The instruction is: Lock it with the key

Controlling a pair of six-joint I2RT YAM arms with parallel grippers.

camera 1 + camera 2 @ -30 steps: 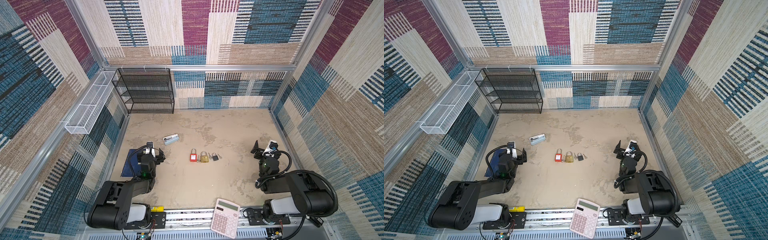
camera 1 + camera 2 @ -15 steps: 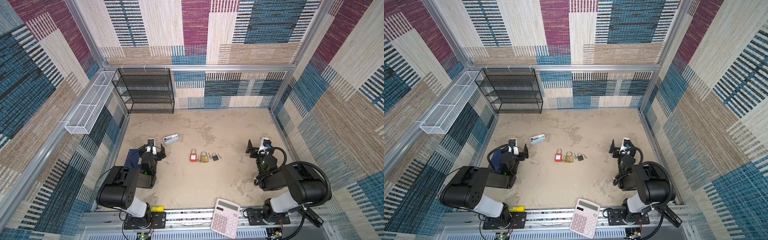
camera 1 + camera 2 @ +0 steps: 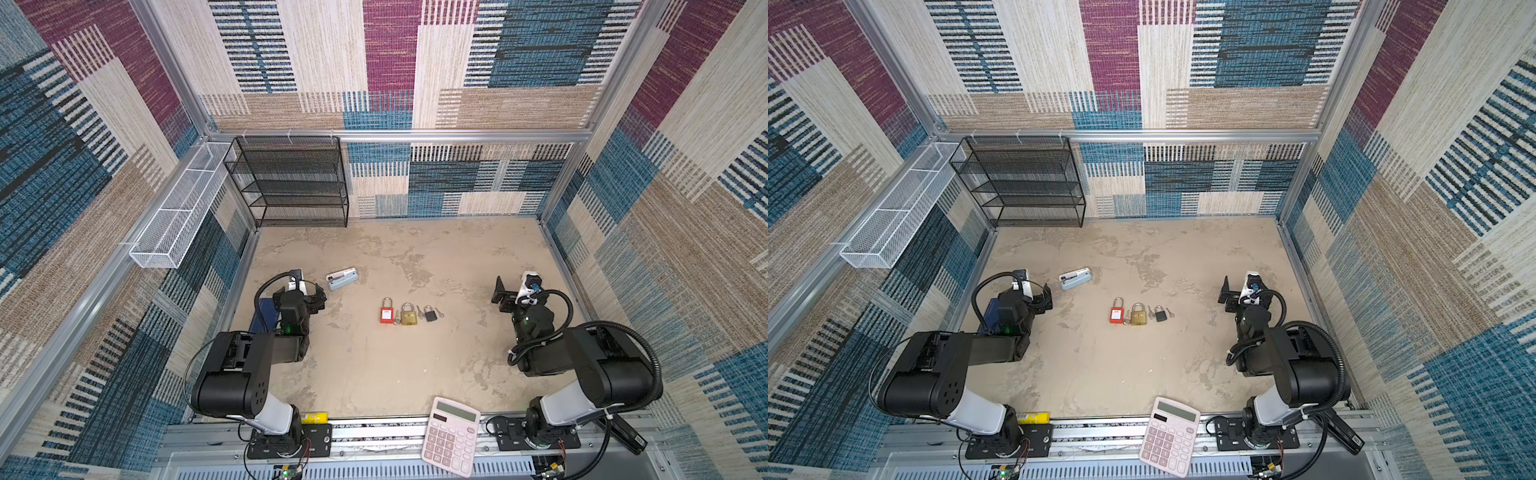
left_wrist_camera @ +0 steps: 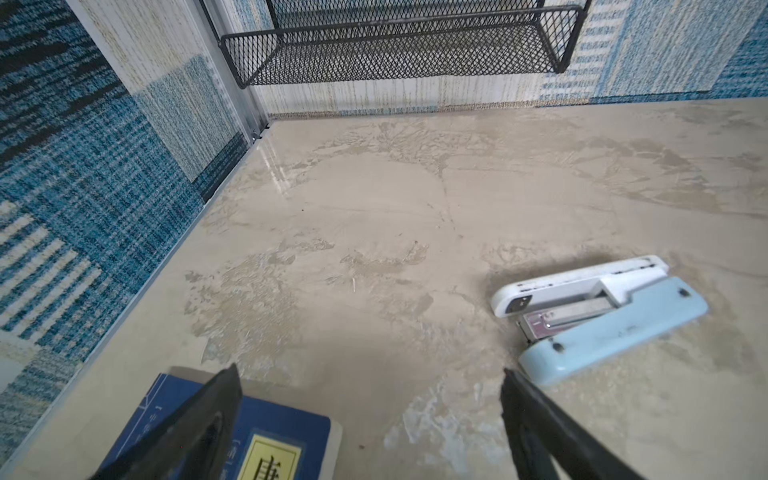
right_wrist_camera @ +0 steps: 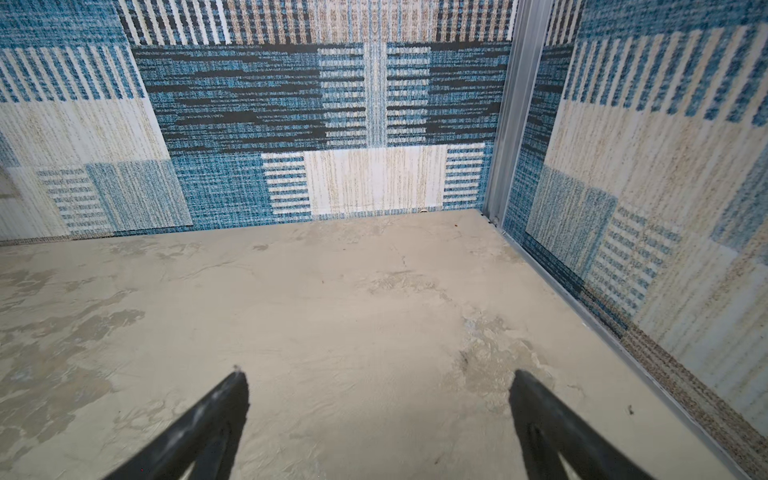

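Three padlocks lie in a row mid-table in both top views: a red one [image 3: 387, 312], a brass one [image 3: 409, 316] and a small black one [image 3: 430, 313]. Small silver keys [image 3: 419, 311] lie between and beside them. My left gripper [image 3: 313, 296] hovers open at the left, well away from the locks. In the left wrist view its fingers [image 4: 369, 370] stand wide with nothing between them. My right gripper [image 3: 509, 297] hovers open at the right, also far from the locks. The right wrist view shows it [image 5: 379, 373] over bare table only.
A pale blue stapler [image 3: 342, 278] lies just beyond the left gripper. A blue book [image 3: 266, 313] lies under the left arm by the wall. A pink calculator [image 3: 451, 438] rests on the front rail. A black mesh shelf [image 3: 291, 183] and a white wire basket [image 3: 174, 220] stand at the back left.
Both arms have shifted a little from their folded pose, and both grippers have moved away from the front rail. Both stayed open. The locks and keys have not moved.
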